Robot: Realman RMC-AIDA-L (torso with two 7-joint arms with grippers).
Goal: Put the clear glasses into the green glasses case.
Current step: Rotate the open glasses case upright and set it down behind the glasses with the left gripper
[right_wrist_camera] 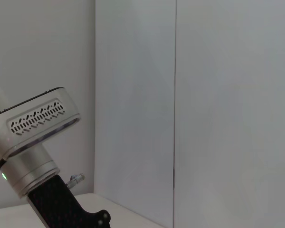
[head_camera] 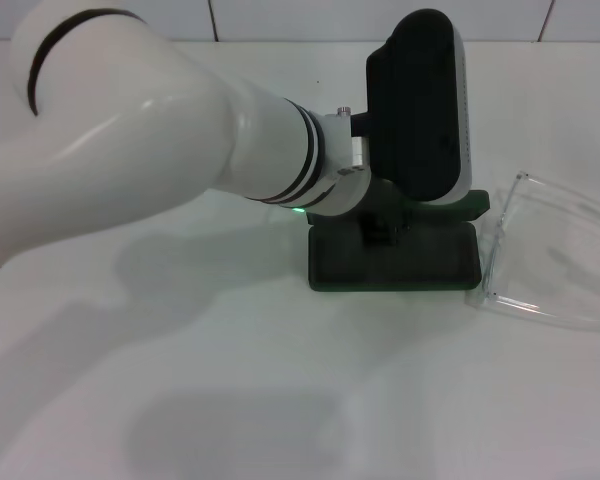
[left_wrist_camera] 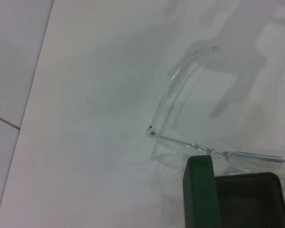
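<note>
White table (head_camera: 280, 400), left arm (head_camera: 180, 130) over case (head_camera: 395, 265)

The big white left arm (head_camera: 160, 130) hangs over the open dark green hard glasses case (head_camera: 395, 262), blocking access from above, with the transparent plastic glasses (head_camera: 550, 255) just beside its right end.

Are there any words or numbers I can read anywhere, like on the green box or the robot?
None can be read.
The green glasses case: no lettering shows; the left arm covers much of it.
The clear glasses: plain, no marks.
The left arm's wrist housing: a faint dark mark on its side, too blurred to read.
The right wrist view shows only vent slots, no text.
</note>
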